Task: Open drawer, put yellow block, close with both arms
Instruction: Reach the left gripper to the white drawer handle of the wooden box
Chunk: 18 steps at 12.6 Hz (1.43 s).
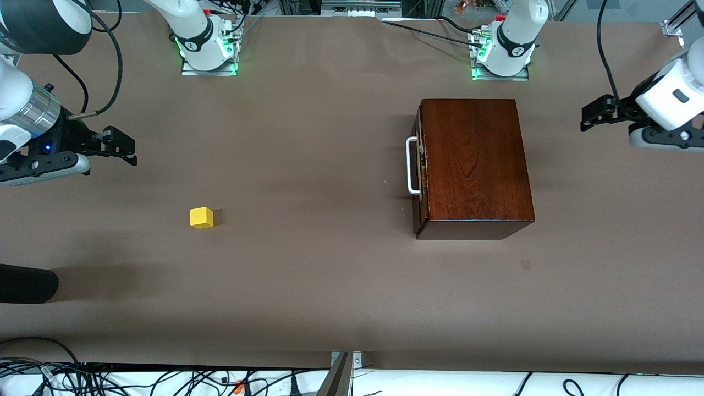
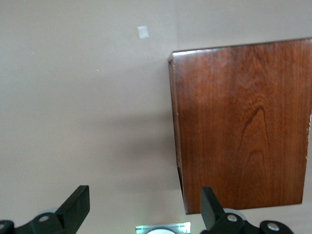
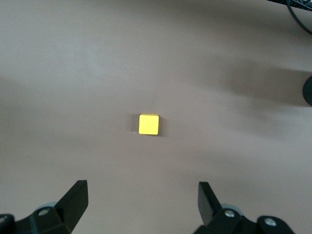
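The left hand (image 1: 587, 116) hangs at its end of the tabletop (image 1: 308, 275), fingers spread; the right hand (image 1: 127, 147) likewise.

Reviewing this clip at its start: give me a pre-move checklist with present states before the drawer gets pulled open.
1. Drawer shut in the wooden box: ok.
2. White handle unobstructed, facing the right arm's end of the table: ok.
3. Left gripper open, in the air at its own end of the table, away from the handle: ok.
4. Right gripper open, holding nothing: ok.
5. Yellow block resting free on the table, toward the right arm's end: ok.
6. Drawer interior free for the block: cannot tell.
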Tool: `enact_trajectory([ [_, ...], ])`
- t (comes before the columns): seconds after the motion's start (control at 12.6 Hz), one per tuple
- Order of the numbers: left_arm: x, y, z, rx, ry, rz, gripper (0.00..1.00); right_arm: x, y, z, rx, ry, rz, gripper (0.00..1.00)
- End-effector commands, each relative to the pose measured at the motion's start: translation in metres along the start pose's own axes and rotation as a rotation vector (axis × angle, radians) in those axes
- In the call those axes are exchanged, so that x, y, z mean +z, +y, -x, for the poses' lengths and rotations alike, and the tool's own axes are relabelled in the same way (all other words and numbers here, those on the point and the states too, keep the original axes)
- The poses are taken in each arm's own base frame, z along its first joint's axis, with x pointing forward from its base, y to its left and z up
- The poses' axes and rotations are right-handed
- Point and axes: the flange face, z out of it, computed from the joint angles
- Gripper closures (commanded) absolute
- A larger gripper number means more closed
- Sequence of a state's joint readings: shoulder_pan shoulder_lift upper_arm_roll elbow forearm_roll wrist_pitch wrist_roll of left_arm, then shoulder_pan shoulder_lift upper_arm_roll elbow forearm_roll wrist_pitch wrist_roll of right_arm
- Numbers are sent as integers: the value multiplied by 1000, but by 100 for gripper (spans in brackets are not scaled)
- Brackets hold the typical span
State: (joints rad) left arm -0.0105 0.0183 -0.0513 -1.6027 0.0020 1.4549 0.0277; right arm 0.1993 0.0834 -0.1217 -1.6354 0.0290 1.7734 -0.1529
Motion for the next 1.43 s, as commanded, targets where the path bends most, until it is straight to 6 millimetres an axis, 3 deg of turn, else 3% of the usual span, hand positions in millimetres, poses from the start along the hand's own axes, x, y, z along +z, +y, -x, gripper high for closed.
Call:
enact_trajectory([
  [0.0,10,42,-10,73,-67,5,0,-4,2,0,-1,-7,-11,0],
  [0.56,81,232,-35,11,-65,6,0,-4,3,0,0,-7,-11,0],
  [0.72,115,294,-31,-4,-64,-2,0,-4,4,0,2,-7,-11,0],
  [0.88,155,362,-14,-53,-64,-24,0,-5,4,0,2,-5,-10,0],
  [0.95,172,387,-8,-48,-34,-62,0,-4,5,0,3,-7,-11,0],
  [1.11,215,412,-6,10,4,-175,0,-3,5,0,2,-8,-11,0],
  [1.35,240,420,-14,14,25,-169,0,-3,5,0,3,-8,-11,0],
])
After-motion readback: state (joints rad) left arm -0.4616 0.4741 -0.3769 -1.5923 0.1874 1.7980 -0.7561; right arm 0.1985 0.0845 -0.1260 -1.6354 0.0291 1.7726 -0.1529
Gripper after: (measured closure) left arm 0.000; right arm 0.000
